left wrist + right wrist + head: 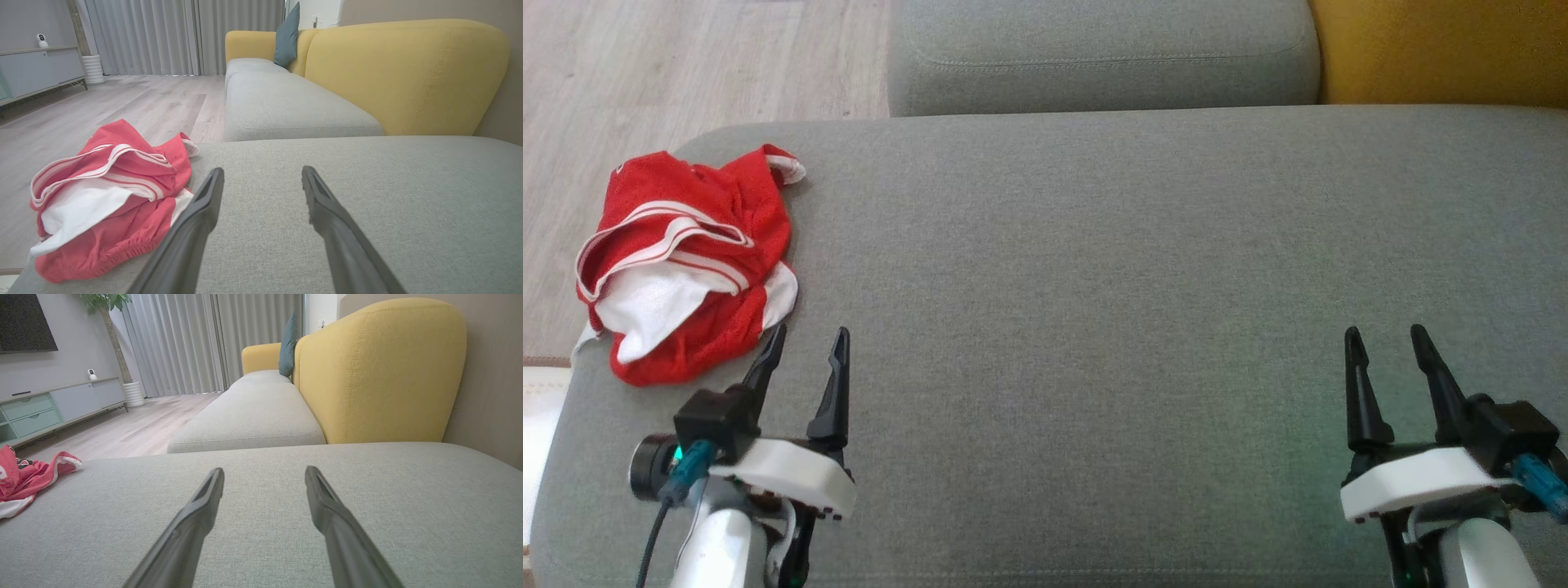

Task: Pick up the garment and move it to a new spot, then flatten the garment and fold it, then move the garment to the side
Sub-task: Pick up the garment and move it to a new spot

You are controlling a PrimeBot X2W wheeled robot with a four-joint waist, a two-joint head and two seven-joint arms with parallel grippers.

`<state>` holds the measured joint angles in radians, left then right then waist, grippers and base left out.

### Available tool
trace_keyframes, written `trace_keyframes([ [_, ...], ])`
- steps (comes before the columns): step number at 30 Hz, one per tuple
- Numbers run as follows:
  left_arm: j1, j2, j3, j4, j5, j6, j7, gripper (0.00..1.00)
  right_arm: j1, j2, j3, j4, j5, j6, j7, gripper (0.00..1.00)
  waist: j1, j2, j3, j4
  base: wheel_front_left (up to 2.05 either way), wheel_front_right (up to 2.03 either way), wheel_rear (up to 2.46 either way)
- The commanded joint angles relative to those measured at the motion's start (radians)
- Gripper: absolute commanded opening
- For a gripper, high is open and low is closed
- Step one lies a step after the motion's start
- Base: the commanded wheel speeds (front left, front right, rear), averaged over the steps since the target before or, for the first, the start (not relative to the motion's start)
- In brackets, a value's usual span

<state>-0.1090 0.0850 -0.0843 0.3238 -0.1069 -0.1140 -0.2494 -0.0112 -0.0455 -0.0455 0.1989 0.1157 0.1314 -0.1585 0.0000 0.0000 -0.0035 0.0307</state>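
Both end effectors stand with their dark fingers spread wide and nothing between them. In the head view the left end effector point(813, 331) sits at the lower left and the right end effector point(1386, 329) at the lower right, well apart, both pointing away from the robot over the broad grey seat cushion point(1135, 269).

The garment point(686, 261), red mesh with white stripes and a white lining showing, lies crumpled in a heap at the cushion's far left end, close to its rounded corner and edge. One small white-trimmed flap sticks out toward the back. The outer finger point(768, 363) of the left end effector has its tip just beside the heap's near right edge; whether it touches the cloth cannot be told. The left wrist view shows the same heap to the left of that finger, with bare grey fabric between the two fingers. In the right wrist view the garment shows only at the far left border, well away from the right end effector.

Beyond the broad cushion lies a second grey cushion point(1094, 57), with a yellow backrest point(1437, 49) to its right and a teal pillow point(287, 36) leaning farther along. Pale wooden floor point(686, 65) runs past the garment's side toward grey curtains point(163, 36) and a low sideboard point(41, 69).
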Motion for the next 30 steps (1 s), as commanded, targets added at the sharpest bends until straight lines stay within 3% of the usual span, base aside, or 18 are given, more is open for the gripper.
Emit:
trace_keyframes([
  [1,-0.057,0.016,0.032,-0.035,0.014,0.006,-0.012,1.0,-0.043,-0.005,0.022,-0.029,0.002,-0.001,-0.01,1.0,0.0,0.0,0.001,0.003,0.0,0.0,0.0],
  [10,-0.061,0.029,0.054,-0.032,0.006,0.014,-0.012,1.0,-0.043,-0.005,0.034,-0.039,0.014,-0.001,-0.005,1.0,0.0,0.0,0.007,0.049,0.0,0.0,0.0],
  [23,-0.072,0.045,0.094,-0.039,-0.013,0.022,-0.012,1.0,-0.058,-0.005,0.084,-0.065,0.026,-0.001,0.02,1.0,0.0,0.0,0.016,0.22,0.0,0.0,0.0],
  [30,-0.059,0.049,0.111,-0.048,-0.016,0.025,-0.012,1.0,-0.049,-0.005,0.088,-0.083,0.02,-0.001,0.029,1.0,0.0,0.0,0.011,0.272,0.0,0.0,0.0],
])
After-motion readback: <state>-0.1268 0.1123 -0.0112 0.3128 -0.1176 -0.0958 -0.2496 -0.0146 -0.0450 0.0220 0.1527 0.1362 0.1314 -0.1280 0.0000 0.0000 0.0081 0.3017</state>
